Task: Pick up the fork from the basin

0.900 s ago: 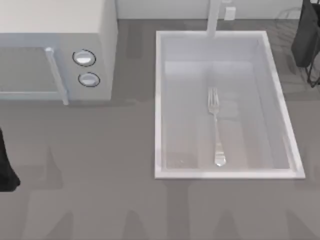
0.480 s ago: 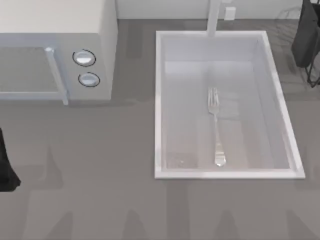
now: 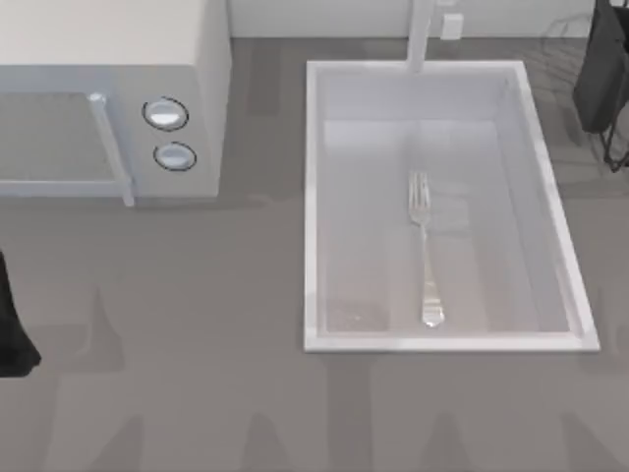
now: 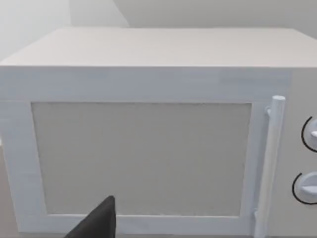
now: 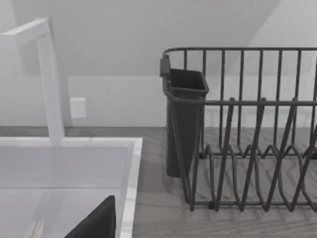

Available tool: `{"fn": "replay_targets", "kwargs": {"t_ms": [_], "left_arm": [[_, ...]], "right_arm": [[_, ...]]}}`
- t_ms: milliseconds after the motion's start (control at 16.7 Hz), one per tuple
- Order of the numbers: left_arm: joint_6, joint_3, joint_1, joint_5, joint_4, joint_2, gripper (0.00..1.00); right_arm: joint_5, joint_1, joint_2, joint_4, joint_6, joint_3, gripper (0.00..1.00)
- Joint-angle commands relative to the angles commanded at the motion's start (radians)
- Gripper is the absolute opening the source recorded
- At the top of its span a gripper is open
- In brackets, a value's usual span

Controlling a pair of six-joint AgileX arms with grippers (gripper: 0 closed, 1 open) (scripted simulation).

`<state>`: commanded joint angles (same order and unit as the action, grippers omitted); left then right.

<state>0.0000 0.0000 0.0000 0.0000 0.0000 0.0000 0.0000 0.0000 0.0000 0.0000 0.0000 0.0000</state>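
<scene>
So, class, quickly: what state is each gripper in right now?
Left gripper: cannot be told; parked facing the microwave.
Right gripper: cannot be told; to the right of the basin, away from the fork.

Grey table: microwave far left, basin right, dark dish rack beside basin

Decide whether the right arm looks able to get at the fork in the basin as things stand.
Probably yes: the fork lies flat and alone on the basin floor, open from above, nothing covering it.
</scene>
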Motion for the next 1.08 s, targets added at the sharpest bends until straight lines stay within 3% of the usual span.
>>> {"fn": "replay_targets", "kwargs": {"t_ms": [660,1080], "left_arm": [[0.0,0.0,0.0,0.0,0.0,0.0,1.0],[0.0,0.0,0.0,0.0,0.0,0.0,1.0]], "right_arm": [[0.0,0.004,0.027,-0.015,0.004,0.025,1.0],[0.003,0.056,0.403,-0.224,0.063,0.383,1.0]]}}
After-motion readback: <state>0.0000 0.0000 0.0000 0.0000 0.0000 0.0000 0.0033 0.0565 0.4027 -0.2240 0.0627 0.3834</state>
